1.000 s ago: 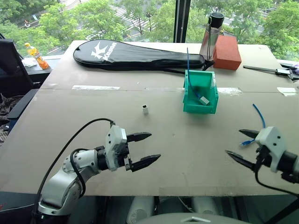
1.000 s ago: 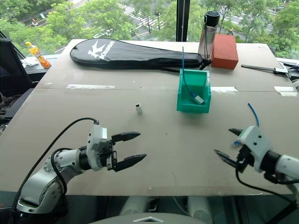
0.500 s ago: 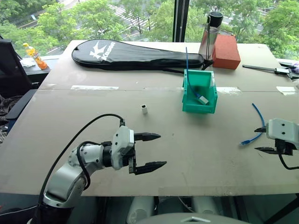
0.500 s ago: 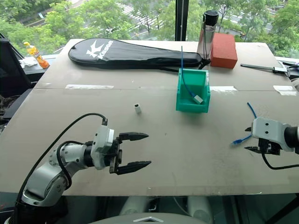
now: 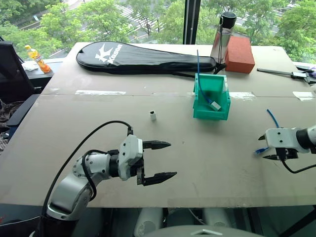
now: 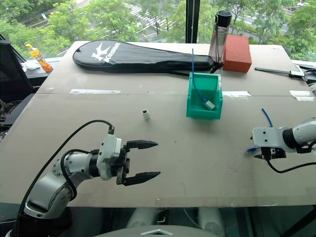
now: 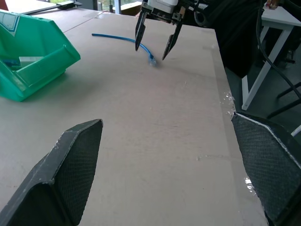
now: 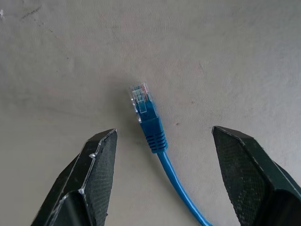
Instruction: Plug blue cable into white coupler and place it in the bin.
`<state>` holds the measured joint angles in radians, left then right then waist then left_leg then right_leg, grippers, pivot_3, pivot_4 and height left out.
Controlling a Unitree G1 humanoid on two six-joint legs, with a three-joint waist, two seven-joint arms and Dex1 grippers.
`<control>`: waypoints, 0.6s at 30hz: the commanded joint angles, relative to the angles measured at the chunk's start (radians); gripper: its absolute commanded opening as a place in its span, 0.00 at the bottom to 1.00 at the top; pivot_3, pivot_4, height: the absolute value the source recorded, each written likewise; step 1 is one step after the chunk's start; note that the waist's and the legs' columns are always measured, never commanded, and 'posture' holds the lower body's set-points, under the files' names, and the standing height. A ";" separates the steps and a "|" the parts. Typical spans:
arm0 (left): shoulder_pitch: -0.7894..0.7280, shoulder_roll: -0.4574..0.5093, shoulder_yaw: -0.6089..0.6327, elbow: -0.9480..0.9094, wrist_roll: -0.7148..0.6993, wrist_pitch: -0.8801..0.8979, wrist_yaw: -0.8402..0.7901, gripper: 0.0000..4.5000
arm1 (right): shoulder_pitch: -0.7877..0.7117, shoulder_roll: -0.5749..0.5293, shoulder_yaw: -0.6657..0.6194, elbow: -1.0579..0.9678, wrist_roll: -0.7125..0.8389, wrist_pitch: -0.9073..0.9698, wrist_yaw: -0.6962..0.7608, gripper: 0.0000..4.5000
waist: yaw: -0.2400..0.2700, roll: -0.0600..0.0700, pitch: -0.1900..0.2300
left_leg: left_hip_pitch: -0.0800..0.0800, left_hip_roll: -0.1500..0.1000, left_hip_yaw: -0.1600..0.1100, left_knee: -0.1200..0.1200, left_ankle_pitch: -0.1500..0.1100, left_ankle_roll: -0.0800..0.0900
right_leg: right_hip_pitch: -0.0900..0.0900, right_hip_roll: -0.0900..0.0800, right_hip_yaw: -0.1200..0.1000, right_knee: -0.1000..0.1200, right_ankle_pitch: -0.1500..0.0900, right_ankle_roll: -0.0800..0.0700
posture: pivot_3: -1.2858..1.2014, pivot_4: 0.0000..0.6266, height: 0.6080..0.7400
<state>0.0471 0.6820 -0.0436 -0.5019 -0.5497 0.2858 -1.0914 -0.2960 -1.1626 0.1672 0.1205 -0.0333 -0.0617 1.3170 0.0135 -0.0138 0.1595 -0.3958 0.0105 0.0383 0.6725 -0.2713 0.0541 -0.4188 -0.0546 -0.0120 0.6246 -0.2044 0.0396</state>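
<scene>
Blue cable [image 8: 153,134], thin and curved with a clear plug, lies on the tabletop at the right side of the head view, between the spread fingers of the right gripper [image 7: 154,41], which points down over it without touching. The left gripper [image 5: 157,160] hovers level at lower centre, fingers wide apart, empty. One tiny white plastic coupler [image 5: 153,116] stands left of one teal plastic bin [image 5: 200,112]. A second blue cord rises from the bin; its end is hard to make out.

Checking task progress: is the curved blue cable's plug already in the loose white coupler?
Not plugged. The blue cable lies with its plug bare between the open right gripper fingers; the white coupler stands apart.
</scene>
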 commanded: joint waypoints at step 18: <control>0.051 -0.011 0.030 -0.012 0.022 -0.059 0.039 1.00 | -0.225 0.204 0.136 -0.319 0.027 0.611 0.076 0.01 | -0.017 0.001 0.000 | 0.002 0.003 0.001 0.003 0.000 0.000 | 0.000 0.000 0.000 0.003 0.001 0.000 | 0.52 0.24 1.00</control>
<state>0.0956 0.6733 -0.0348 -0.5085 -0.5320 0.2515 -1.0598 -0.4908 -0.9710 0.2787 -0.1219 -0.0118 0.4616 1.3859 -0.0036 -0.0132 0.1597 -0.3943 0.0137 0.0386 0.6750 -0.2714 0.0539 -0.4187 -0.0541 -0.0117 0.6274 -0.2037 0.0393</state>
